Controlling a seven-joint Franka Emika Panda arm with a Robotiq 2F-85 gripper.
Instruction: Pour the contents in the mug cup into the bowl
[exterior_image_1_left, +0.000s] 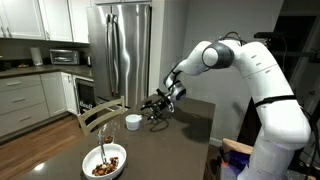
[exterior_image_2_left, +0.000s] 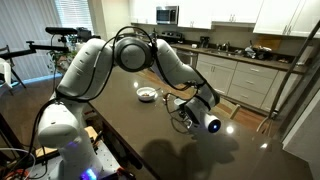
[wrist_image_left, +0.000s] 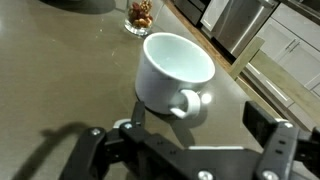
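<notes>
The small white ceramic mug (wrist_image_left: 175, 68) stands upright on the dark table (wrist_image_left: 60, 85), seemingly empty, well apart from the round white bowl (exterior_image_1_left: 90, 158) holding the brown bits (exterior_image_1_left: 105, 167). The gripper (wrist_image_left: 185, 150) is open, just beside the handle (wrist_image_left: 185, 102); a careless retreat could clip and tip it.

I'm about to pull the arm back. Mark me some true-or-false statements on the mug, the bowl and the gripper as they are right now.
1. The mug cup stands upright on the table. True.
2. The mug cup is full of brown bits. False: in the wrist view its inside shows bare white.
3. The gripper is clamped on the mug's handle. False: its jaws stand wide open and the mug is not gripped.
4. The bowl holds the contents, brown and reddish bits. True.
</notes>
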